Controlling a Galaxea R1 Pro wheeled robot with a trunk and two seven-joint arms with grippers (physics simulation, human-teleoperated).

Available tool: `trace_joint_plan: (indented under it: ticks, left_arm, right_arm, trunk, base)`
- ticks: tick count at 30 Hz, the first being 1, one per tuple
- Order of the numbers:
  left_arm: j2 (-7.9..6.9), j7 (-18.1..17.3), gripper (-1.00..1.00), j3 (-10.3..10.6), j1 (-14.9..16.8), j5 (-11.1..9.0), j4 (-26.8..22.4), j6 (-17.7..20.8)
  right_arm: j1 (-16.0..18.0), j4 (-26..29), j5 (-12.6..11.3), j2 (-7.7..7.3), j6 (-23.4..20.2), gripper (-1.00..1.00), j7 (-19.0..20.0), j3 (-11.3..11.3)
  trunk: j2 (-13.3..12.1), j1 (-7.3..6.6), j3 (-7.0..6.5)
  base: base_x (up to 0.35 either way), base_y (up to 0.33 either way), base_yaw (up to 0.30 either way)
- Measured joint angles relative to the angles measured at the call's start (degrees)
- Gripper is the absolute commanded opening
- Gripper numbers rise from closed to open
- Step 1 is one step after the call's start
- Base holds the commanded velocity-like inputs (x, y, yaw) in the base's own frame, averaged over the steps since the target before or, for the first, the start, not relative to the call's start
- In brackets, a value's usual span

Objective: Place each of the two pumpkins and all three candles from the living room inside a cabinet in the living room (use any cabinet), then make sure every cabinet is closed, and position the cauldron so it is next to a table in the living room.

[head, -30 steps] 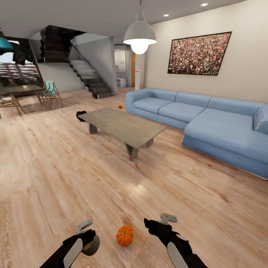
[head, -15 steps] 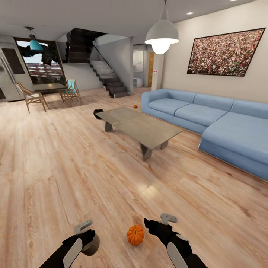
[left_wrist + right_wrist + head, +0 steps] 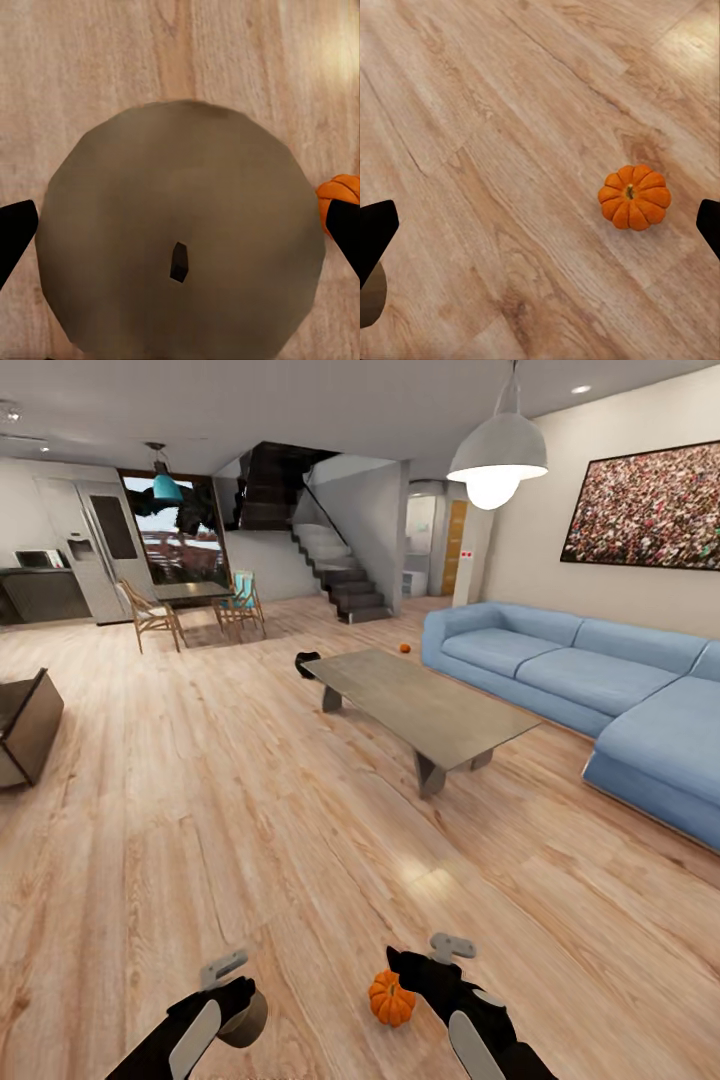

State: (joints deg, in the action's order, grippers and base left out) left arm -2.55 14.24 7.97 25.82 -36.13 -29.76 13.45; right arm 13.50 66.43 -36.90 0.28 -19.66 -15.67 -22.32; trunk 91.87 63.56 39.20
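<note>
- We saw one pumpkin upright on the wooden floor, stem up, sitting between our two arms and just beside the right one; in the right wrist view the same pumpkin lay apart from both dark fingertips.
- A second pumpkin was tiny and far off, on the floor past the far end of the table, near the blue sofa; we could not tell how its stem pointed.
- That made two pumpkins counted; we saw no candle we could be sure of.
- The table was one, its long axis running from the near right away to the far left, towards the staircase.
- The cauldron, one black pot, sat on the floor touching or just beside the table's far corner; its mouth was too small to read.
- The left gripper and right gripper were held low and forward, forearms angled inward.
- In both wrist views the finger tips stood at opposite edges, wide apart, with a round disc held between the left ones and nothing held between the right ones.
- In the left gripper a round grey-brown disc was seen, with the pumpkin's edge at its side.
- A dark brown piece of furniture stood at the far left, cut off by the frame.
</note>
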Motion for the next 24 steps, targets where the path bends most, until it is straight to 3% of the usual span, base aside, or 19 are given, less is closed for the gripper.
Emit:
trace_joint_plan:
  ticks: [3,19,24]
  left_arm:
    - [0.00,0.00,-1.00,-0.01,0.00,-0.01,0.00,0.01]
    - [-0.12,-0.27,-1.00,-0.01,-0.01,-0.07,0.00,0.01]
    - [-0.15,-0.32,-1.00,-0.08,0.00,-0.09,0.01,0.02]
  right_arm:
    - [0.00,0.00,0.00,0.00,0.00,1.00,0.00,0.00]
    - [0.00,-2.37,0.10,0.00,0.48,1.00,0.00,-0.17]
    - [0.00,-2.46,0.07,0.00,0.62,1.00,0.01,-0.17]
  trunk:
    - [-1.20,-0.66,-0.54]
    - [-1.22,-0.67,-0.54]
    - [-1.22,-0.67,-0.54]
  base:
    - [0.000,0.000,0.280]
    - [0.000,0.000,0.280]
    - [0.000,0.132,0.280]
